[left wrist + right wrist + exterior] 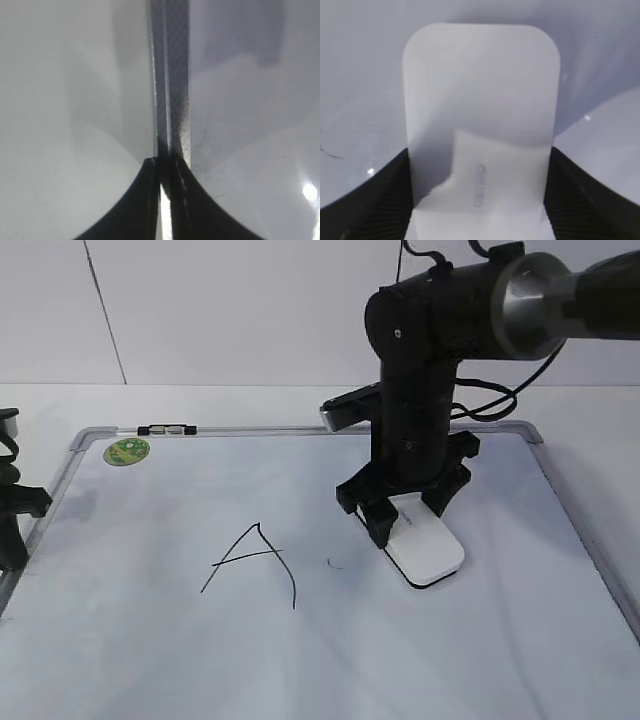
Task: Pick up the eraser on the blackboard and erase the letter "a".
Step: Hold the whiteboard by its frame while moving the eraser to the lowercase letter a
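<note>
The white eraser [432,552] lies flat on the whiteboard [150,640], right of the middle. My right gripper [405,525] comes down from above and is shut on the eraser's far end, a finger pressed on each long side. In the right wrist view the eraser [480,85] fills the space between the gripper's [480,170] fingers. No whole lowercase "a" shows; only a small black fleck [331,563] sits left of the eraser, and it also shows in the right wrist view [330,152]. My left gripper [165,167] is shut and empty over the board's left frame [175,75].
An angular capital "A" [255,560] is drawn left of the middle. A round green magnet [127,451] sits in the far left corner. A black and silver clip [168,429] is on the far frame. The left arm [12,505] rests at the board's left edge.
</note>
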`<action>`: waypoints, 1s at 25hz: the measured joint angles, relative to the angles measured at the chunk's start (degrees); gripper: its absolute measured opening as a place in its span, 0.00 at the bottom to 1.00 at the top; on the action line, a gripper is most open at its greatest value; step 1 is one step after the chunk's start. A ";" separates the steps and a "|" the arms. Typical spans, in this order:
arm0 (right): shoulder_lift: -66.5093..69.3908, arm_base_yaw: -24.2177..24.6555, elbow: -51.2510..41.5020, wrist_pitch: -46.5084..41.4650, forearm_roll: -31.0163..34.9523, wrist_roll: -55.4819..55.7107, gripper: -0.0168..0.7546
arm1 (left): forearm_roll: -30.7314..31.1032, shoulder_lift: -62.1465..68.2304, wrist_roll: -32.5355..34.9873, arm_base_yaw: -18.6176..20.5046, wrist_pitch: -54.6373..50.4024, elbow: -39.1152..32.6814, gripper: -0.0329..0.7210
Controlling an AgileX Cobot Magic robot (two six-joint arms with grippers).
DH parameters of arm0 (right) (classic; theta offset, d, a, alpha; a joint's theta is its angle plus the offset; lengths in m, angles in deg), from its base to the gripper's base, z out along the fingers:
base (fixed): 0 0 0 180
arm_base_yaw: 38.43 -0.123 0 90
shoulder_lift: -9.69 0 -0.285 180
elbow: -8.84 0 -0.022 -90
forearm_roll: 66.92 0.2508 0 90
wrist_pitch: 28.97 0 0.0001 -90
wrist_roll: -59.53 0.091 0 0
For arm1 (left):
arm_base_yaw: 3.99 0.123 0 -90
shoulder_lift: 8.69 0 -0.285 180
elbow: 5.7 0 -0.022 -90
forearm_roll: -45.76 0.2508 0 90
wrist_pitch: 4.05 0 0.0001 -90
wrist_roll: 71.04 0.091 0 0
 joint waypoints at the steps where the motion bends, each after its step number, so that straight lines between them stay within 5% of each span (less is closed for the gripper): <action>1: 0.00 0.24 0.00 0.00 0.88 -0.57 0.75 | 0.00 0.00 0.00 0.00 0.00 0.00 0.07; 15: 0.00 -6.63 0.00 2.28 5.67 -3.43 0.75 | 0.22 0.10 -0.09 0.00 0.00 0.04 0.07; 25: 0.00 -7.02 0.00 3.06 7.70 -3.43 0.75 | 0.22 0.10 -0.09 0.00 0.00 0.04 0.07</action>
